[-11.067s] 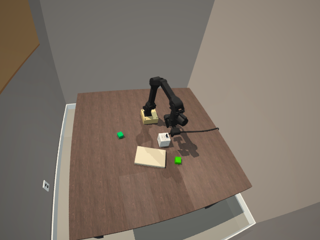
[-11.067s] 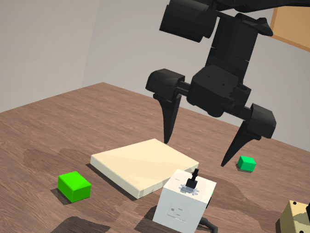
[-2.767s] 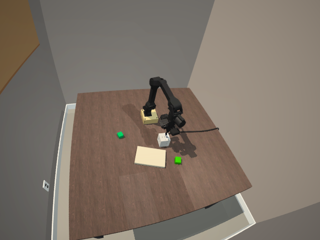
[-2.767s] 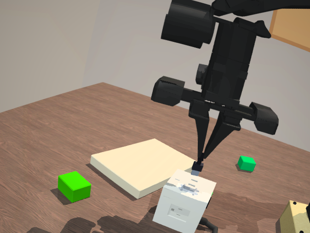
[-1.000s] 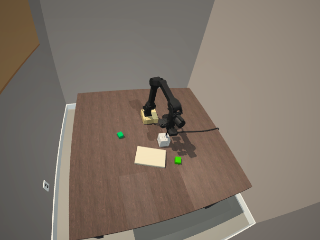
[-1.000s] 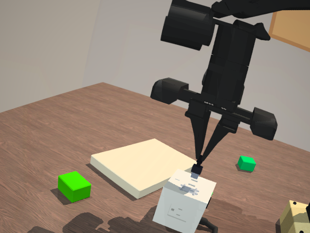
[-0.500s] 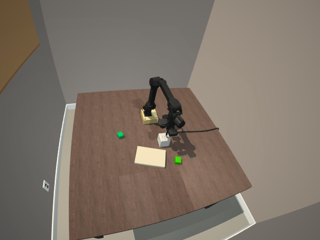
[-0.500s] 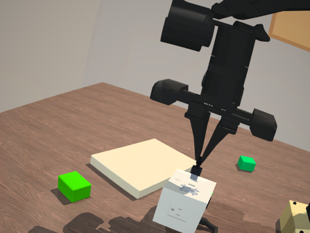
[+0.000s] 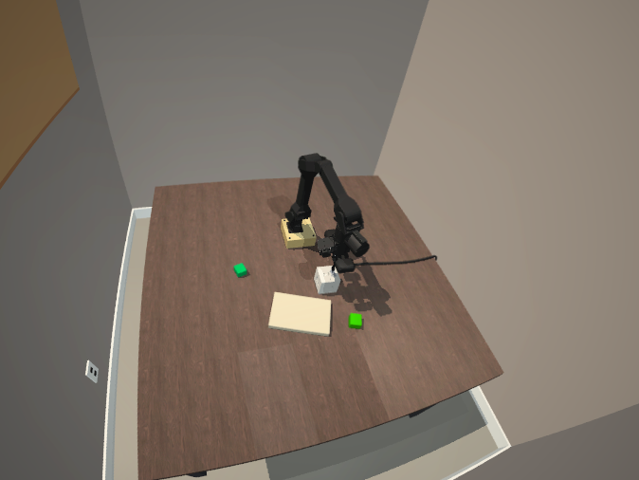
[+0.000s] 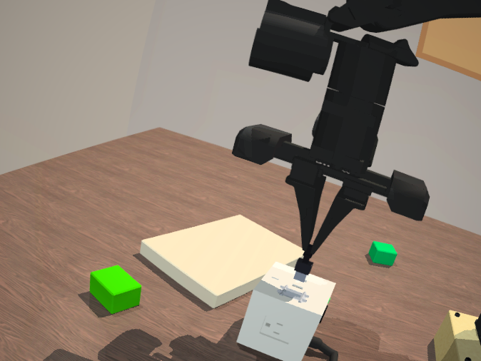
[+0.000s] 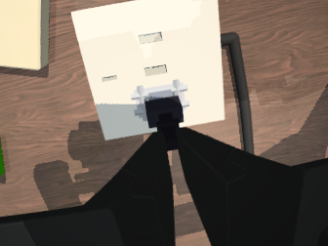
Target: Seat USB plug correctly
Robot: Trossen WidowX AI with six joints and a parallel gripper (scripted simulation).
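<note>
Gripper (image 10: 308, 248) pinches the plug (image 10: 303, 267) above the cube (image 10: 285, 314); it looks pulled out, so reinsertion, release and retreat remain.

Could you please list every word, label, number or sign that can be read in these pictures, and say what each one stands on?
No readable text anywhere.
Power cube: its side bears a grey socket outline and its top only blank slots; no letters.
USB plug, held in the claw: plain black, no mark.
Wall outlet: two dark slots, no writing.
Cream board and both green blocks: blank.
</note>
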